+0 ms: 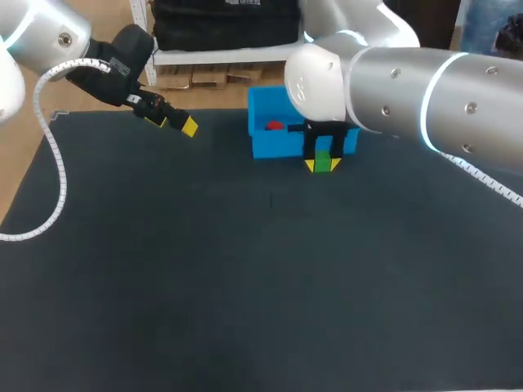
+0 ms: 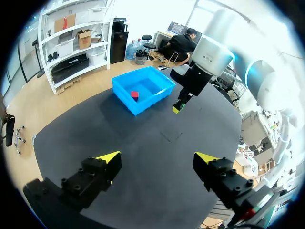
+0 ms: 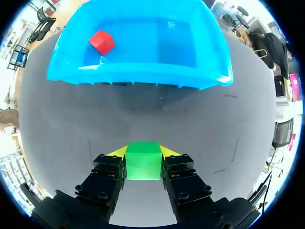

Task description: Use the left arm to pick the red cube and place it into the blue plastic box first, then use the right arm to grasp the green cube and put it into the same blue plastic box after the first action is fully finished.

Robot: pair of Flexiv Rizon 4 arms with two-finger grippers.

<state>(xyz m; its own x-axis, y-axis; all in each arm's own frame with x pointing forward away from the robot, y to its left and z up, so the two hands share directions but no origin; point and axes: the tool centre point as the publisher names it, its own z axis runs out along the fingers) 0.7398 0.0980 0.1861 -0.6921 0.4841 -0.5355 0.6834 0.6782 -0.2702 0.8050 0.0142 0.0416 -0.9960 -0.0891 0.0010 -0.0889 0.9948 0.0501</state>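
The red cube [image 3: 102,42] lies inside the blue plastic box [image 3: 143,71], in its left part; it also shows as a red cube [image 1: 274,126] in the box [image 1: 265,143] at the back of the table, and as a red cube [image 2: 134,95] in the box [image 2: 143,90]. My right gripper [image 3: 143,157] is shut on the green cube [image 3: 143,161], held above the mat just in front of the box. From above, the green cube [image 1: 324,163] sits between the right gripper's [image 1: 324,166] yellow tips. My left gripper [image 2: 157,160] is open with nothing in it, and this left gripper [image 1: 176,122] hangs at the table's back left.
The dark mat [image 1: 245,269] covers the whole table. A white cable [image 1: 51,155] from my left arm hangs over the table's left side. My right arm [image 1: 409,90] reaches in over the back right corner.
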